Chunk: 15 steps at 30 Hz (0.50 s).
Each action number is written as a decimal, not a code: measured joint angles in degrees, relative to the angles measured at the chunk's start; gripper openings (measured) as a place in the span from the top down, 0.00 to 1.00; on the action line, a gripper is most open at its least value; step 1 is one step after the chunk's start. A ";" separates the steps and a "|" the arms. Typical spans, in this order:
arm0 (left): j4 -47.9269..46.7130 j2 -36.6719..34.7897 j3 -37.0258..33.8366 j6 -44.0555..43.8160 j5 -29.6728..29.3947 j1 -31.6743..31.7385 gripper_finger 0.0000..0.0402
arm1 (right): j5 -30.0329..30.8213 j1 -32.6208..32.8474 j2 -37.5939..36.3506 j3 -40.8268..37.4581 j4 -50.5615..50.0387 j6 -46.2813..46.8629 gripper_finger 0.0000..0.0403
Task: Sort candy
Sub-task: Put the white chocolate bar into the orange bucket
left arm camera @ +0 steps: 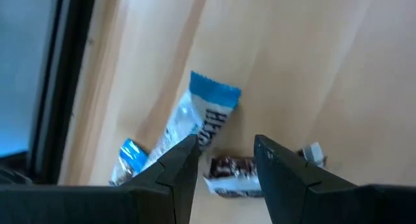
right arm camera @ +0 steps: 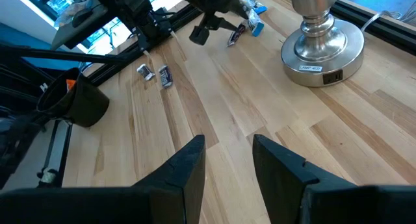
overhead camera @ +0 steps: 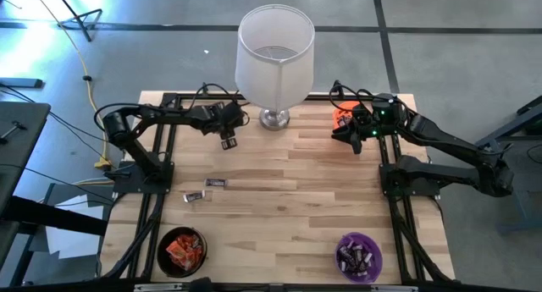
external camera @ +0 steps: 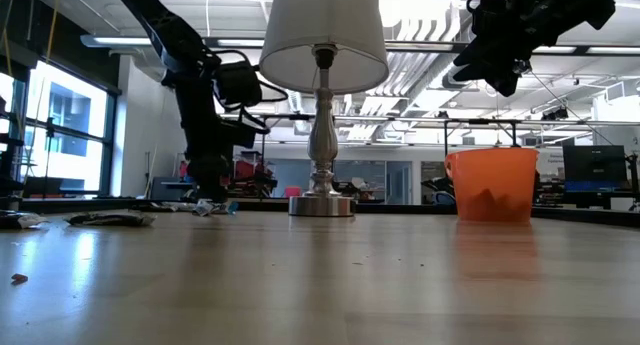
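Observation:
A silvery blue-white candy [left arm camera: 203, 113] and a dark brown candy [left arm camera: 231, 173] lie on the wood table near the lamp base. My left gripper [left arm camera: 224, 156] hovers open just above them, pointing steeply down, touching neither; it shows left of centre. Two more candies [overhead camera: 217, 183] [overhead camera: 196, 195] lie on the table nearer the front. My right gripper [overhead camera: 347, 137] hangs open and empty in the air beside the orange bowl [overhead camera: 342, 116], raised well above it [external camera: 497, 77].
A tall lamp [overhead camera: 273, 59] stands at the table's far middle on a metal base [right arm camera: 322, 42]. A black bowl [overhead camera: 182, 250] of orange-red candy sits near left, a purple bowl [overhead camera: 360, 255] of dark candy near right. Bare wood lies between.

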 joint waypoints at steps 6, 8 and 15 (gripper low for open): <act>2.93 0.65 0.00 2.06 0.32 1.71 0.66 | 0.00 0.01 0.00 -0.01 0.00 -0.01 0.69; 2.43 1.97 0.00 2.08 1.68 2.40 0.66 | 0.01 -0.01 0.00 -0.01 -0.01 -0.01 0.69; 4.15 8.04 0.42 3.74 -1.04 3.44 0.66 | 0.01 0.01 0.00 -0.01 -0.01 -0.01 0.69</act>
